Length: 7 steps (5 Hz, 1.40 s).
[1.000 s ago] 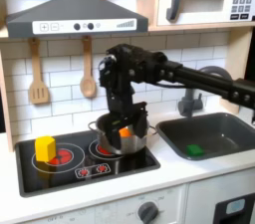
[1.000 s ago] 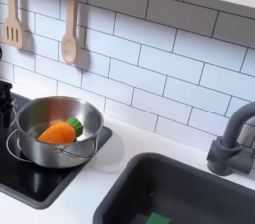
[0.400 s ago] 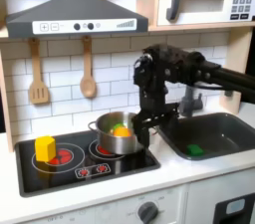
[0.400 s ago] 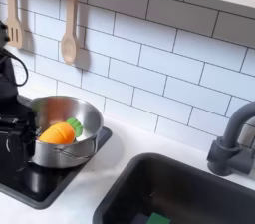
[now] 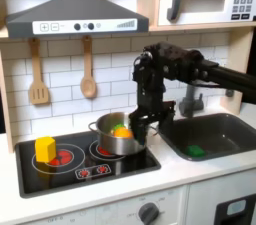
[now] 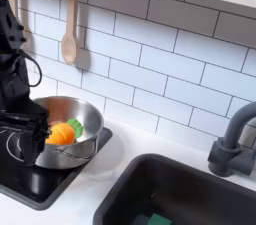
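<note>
Your black gripper (image 5: 143,126) hangs right at the near rim of the shiny round metal pot (image 5: 116,137), on the first exterior view's right side of it. In the second exterior view the gripper (image 6: 28,129) sits at the pot's (image 6: 75,114) left edge, low enough to meet the rim. The pincer's two fingers are wide apart.

The pot sits on the right burner of the black toy stove top (image 5: 60,172), so it stays flat and steady. Inside it lies an orange toy carrot with a green end (image 6: 65,132), resting on the bottom, and the pot's walls keep it from rolling away. A yellow block (image 5: 45,149) stands on the left burner, well apart from the pot.

A wooden spatula and a wooden spoon hang on the white tile wall, out of the arm's way. The dark sink (image 5: 212,135) lies to the first exterior view's right, with a small green thing (image 5: 196,150) in it.
</note>
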{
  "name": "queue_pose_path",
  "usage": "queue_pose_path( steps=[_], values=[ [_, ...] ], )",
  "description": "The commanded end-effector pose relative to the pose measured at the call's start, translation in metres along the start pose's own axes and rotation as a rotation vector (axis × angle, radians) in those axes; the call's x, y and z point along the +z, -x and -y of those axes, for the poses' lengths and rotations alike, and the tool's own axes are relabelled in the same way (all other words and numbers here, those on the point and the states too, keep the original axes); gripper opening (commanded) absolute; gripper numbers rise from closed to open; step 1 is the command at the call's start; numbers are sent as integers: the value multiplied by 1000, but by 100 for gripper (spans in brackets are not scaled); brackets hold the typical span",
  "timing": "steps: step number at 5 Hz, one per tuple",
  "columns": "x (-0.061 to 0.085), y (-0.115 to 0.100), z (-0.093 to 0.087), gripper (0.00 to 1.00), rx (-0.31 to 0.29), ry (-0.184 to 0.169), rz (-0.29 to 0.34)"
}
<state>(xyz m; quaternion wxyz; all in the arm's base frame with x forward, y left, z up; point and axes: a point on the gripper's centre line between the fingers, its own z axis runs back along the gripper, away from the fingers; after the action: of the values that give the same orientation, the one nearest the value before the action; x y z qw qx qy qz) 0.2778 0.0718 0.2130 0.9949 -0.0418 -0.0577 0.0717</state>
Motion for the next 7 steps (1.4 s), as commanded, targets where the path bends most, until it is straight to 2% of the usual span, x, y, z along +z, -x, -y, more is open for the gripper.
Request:
queue_pose_path(
  steps=[1,2,3,4,6,7],
  values=[
    [1,-11,19,100,-29,0,23],
    [-9,-20,20,100,-26,2,48],
    [-10,-29,17,100,-10,-24,121],
    [-6,-43,11,100,10,-34,146],
    [-7,-65,7,100,38,-23,170],
    [-13,-77,6,100,31,-31,146]
  ],
)
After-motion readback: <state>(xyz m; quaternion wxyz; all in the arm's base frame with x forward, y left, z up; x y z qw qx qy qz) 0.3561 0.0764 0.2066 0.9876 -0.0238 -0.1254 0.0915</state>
